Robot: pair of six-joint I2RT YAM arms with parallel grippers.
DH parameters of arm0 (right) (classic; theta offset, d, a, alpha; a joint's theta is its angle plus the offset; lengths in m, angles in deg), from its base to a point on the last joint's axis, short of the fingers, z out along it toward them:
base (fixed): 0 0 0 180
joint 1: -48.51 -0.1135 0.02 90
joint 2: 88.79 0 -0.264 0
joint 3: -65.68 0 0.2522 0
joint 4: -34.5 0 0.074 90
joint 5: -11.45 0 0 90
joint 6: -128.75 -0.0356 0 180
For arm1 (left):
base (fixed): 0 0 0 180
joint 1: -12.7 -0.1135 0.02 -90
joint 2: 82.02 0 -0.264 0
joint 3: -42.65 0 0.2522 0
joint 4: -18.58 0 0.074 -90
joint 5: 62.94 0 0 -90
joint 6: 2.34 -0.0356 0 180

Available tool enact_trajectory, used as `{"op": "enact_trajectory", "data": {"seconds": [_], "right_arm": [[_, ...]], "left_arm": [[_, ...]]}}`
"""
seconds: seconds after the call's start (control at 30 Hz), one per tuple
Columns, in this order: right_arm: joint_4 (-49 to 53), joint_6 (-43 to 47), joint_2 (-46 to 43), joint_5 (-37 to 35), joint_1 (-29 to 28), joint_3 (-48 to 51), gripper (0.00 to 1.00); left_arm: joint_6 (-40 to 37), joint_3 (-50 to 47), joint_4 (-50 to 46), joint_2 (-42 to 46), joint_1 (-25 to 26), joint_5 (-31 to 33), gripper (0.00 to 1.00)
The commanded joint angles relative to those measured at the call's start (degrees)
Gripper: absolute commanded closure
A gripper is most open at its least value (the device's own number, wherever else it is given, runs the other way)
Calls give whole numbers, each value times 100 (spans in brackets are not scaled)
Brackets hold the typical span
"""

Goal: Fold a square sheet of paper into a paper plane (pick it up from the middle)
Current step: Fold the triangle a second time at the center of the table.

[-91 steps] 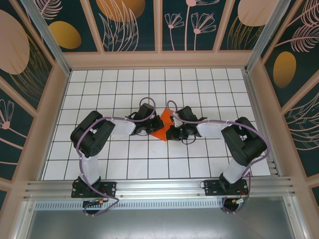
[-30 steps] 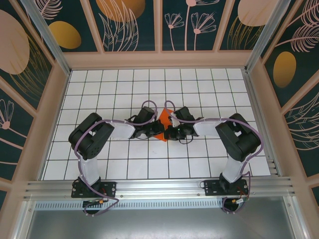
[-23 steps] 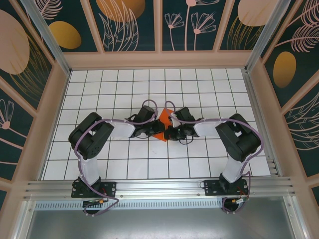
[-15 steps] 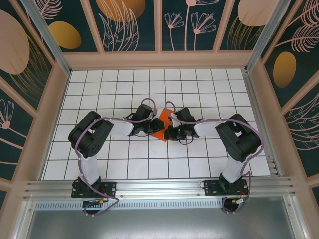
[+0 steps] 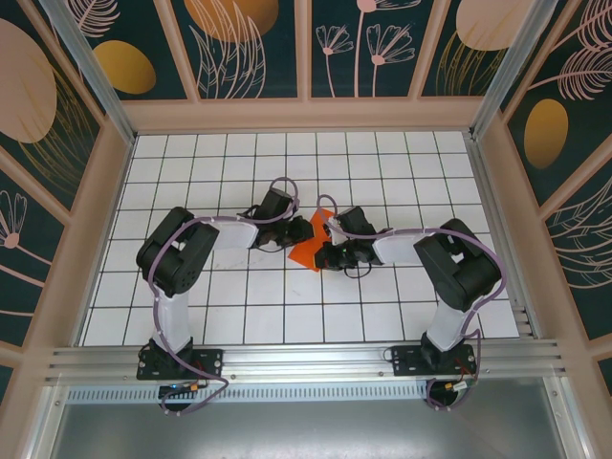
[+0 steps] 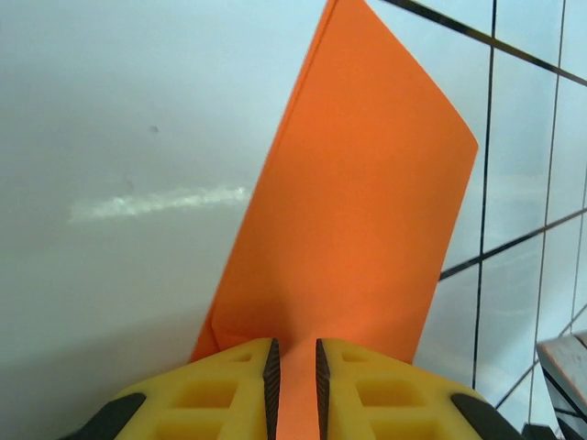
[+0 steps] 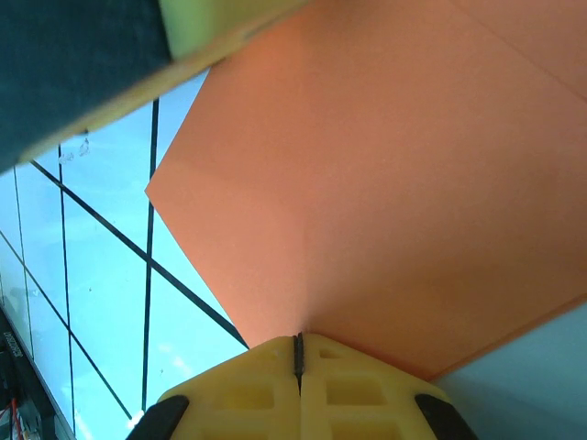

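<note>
The creased orange sheet [image 5: 308,245] is held at the middle of the bench [image 5: 191,172], the left fingers [image 6: 211,385] parted over its left, and nipped at its right by the right fingers [image 7: 367,385]. Thin, limp and easily torn, it is best taken at folded edges.

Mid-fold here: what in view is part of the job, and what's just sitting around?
Part of the job: orange paper, partly folded; left gripper, parted over it, and right gripper, pinching it.
Just there: tiled table, patterned walls, metal rail.
</note>
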Motion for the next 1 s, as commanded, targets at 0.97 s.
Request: {"op": "enact_trajectory", "data": {"seconds": [0.97], "right_arm": [[1043,27,-459,128,86,-326,94]], "left_arm": [[-79,-376,587,682,136,-115,92]]}}
